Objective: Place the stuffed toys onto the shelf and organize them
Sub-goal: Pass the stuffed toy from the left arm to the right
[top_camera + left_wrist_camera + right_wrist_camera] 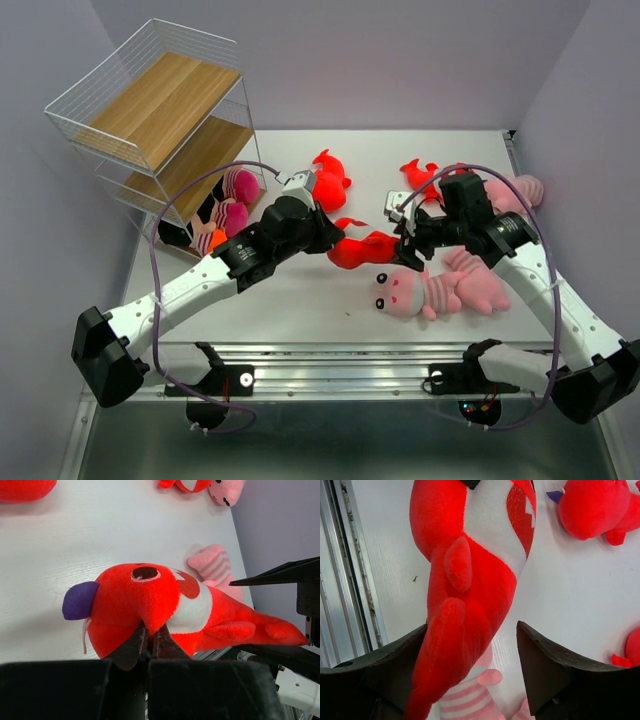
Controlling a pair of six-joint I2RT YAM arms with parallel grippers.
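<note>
— What was the surface?
— A white desk [300, 295], with one dark speck on it.
— And around it?
— Pale lilac walls [400, 60] behind and beside; silver metal rails [340, 365] along the near edge.

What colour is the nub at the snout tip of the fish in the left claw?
Purple nub on the red fish; clearest in left wrist view.

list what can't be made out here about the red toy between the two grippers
- Top external: where the left gripper pinches the red toy, hidden by its own wrist.
- Right wrist: the toy's head, cut by the top edge; the pink striped toy, mostly under the tail.
- Top external: how many toys sit in the shelf, under boards and mesh.
</note>
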